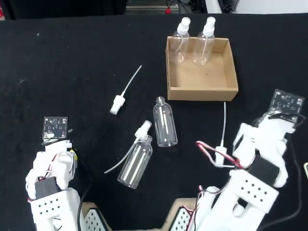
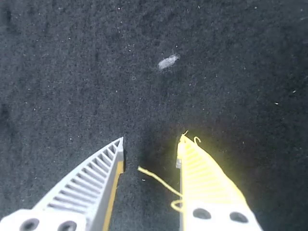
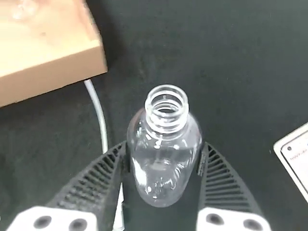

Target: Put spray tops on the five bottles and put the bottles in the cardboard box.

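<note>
Right claw: narrow, closed on the uncapped bottle; one finger bears on each side of the bottle body; the threaded neck projects past the fingertips and is open. The held bottle is just beside the near corner of the cardboard box, outside it; a thin white tube lies on the counter between the box corner and the claw.

Left claw: part open, nothing between the fingers except a loose yellow thread; it hangs over bare black counter, with a pale speck of lint ahead of it. In the high view this arm sits at the near left corner, well apart from all bottles.

Cardboard box: far right of the counter; two capped bottles stand upright against its far wall.

On the counter, between the arms:
- bare bottle, lying on its side near the front wall of the box, no top fitted;
- second lying bottle, with a spray top at its neck; whether seated cannot be told;
- loose spray top, tube pointing away, left of the bare bottle;
- another spray top, just beside the right arm, its tube running toward the box.
</note>
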